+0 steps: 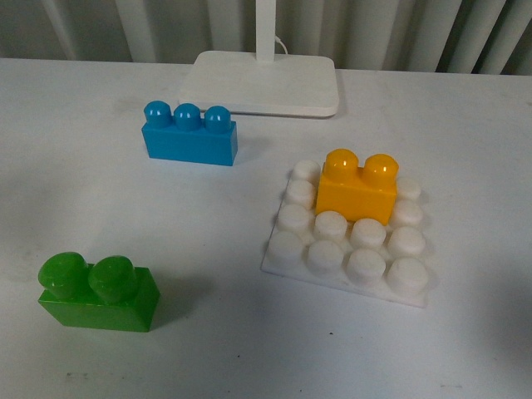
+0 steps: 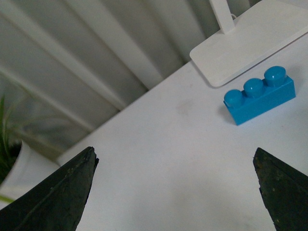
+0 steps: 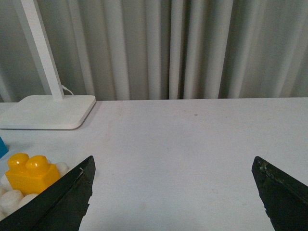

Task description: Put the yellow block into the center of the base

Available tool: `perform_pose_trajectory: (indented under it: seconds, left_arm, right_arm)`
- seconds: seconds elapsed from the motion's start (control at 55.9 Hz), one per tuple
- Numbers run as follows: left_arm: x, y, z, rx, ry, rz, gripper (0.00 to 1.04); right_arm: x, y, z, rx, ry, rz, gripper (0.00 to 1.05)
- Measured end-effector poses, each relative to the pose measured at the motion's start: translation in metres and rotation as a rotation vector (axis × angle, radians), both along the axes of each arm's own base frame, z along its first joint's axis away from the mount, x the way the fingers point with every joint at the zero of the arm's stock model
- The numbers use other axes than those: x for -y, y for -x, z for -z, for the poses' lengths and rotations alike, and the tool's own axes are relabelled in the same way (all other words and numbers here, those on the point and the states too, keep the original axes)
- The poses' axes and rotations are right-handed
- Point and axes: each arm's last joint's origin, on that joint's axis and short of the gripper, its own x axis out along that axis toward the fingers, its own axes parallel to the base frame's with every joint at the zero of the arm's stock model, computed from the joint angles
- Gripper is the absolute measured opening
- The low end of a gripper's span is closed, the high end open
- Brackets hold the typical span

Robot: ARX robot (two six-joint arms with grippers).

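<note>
- One yellow block [image 1: 357, 187] with two rounded studs stands upright on the base [image 1: 347, 249], over the middle studs toward the far side.
- One base, a white square plate, lies flat on the desk [image 1: 208, 332]; about thirteen of its round studs show around the yellow block, the others are covered by it.
- One blue block [image 1: 189, 137] with three studs stands on the desk, well apart from the base, just in front of the lamp stand [image 1: 262, 83].
- One green block [image 1: 98, 293] with two studs sits alone near the front of the desk, on the robot's left.
- One lamp stand, a smooth white plate with a post, sits at the back by the curtain [image 3: 192, 48].
- The left gripper [image 2: 175, 192] has its jaws spread wide, holding nothing, above bare desk near the blue block.
- The right gripper [image 3: 171, 195] also has its jaws wide and empty; the yellow block shows beside one fingertip, not touching it.
</note>
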Motion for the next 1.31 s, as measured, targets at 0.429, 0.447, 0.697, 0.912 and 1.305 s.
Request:
perform_pose_trajectory:
  seconds: [0.429, 0.447, 0.697, 0.912, 1.305]
  left_arm:
    - [-0.018, 0.03, 0.025, 0.128, 0.573, -0.131, 0.74]
    - [-0.019, 0.032, 0.027, 0.132, 0.592, -0.131, 0.68]
    - [-0.035, 0.043, 0.043, 0.142, 0.645, -0.144, 0.1]
    - [-0.035, 0.049, 0.051, 0.137, 0.654, -0.141, 0.04]
    - [-0.035, 0.057, 0.059, 0.156, 0.657, -0.134, 0.04]
  right_arm:
    - [0.0, 0.0, 0.0, 0.0, 0.0, 0.0, 0.96]
    - [0.0, 0.0, 0.0, 0.0, 0.0, 0.0, 0.96]
    - [0.0, 0.0, 0.0, 0.0, 0.0, 0.002, 0.96]
    - [0.0, 0.0, 0.0, 0.0, 0.0, 0.0, 0.96]
    - [0.0, 0.0, 0.0, 0.0, 0.0, 0.0, 0.96]
